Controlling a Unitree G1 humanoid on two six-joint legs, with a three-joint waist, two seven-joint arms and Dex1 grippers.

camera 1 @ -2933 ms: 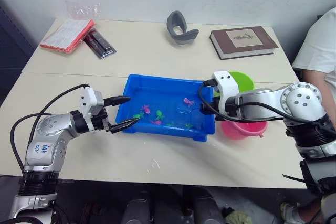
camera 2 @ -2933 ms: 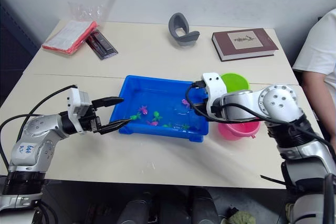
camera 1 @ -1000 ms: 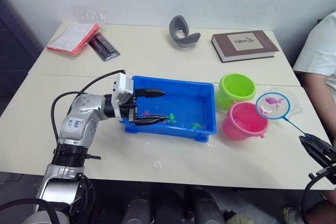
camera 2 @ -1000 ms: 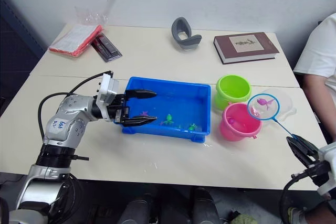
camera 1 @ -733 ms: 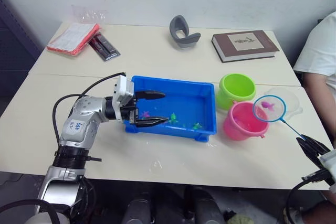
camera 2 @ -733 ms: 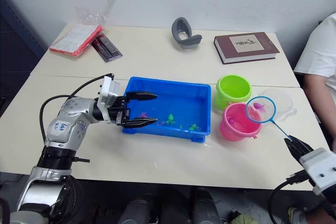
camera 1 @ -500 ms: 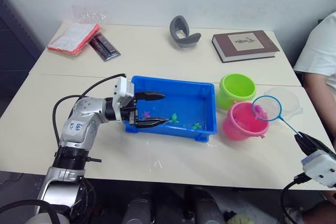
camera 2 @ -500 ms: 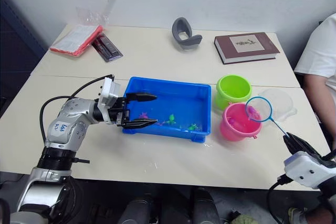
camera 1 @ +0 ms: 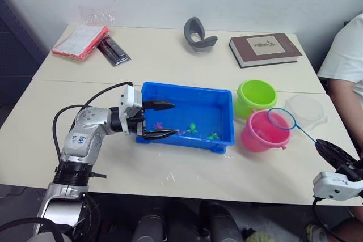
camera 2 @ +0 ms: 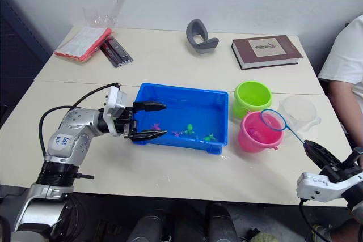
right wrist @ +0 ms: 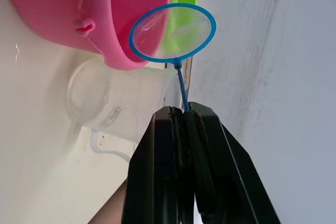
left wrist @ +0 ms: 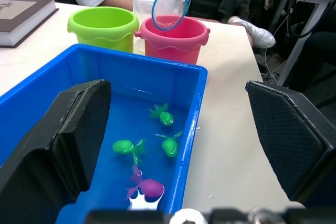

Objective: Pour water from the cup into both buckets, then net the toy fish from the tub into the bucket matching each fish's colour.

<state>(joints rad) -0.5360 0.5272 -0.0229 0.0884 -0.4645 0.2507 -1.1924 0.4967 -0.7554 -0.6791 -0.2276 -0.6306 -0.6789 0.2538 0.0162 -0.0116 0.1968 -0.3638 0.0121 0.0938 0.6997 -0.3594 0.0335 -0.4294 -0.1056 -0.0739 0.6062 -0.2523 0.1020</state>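
Note:
The blue tub (camera 1: 187, 88) lies mid-table with water and toy fish in it: two pink ones (camera 1: 158, 124) and green ones (camera 1: 193, 128) (left wrist: 166, 117). My left gripper (camera 1: 174, 118) is open over the tub's left end, holding nothing. To the tub's right are the lime green bucket (camera 1: 249, 106) and, nearer, the pink bucket (camera 1: 255, 140). My right gripper (camera 1: 332, 152) is shut on the net's handle. The blue hoop of the net (camera 1: 282, 119) hangs tilted at the pink bucket's right rim, and its mesh looks empty. The clear cup (camera 1: 306, 109) sits just right of the buckets.
At the back of the table are a brown book (camera 1: 264, 48), a grey curved object (camera 1: 197, 31), a red packet (camera 1: 76, 39) and a black flat item (camera 1: 110, 49). A person in a white shirt (camera 1: 346, 55) sits at the right edge.
The net swung out of the tub to the right with a pink fish, then dropped to the pink bucket's rim; the fish is no longer in the mesh. My left gripper reached the tub's left end.

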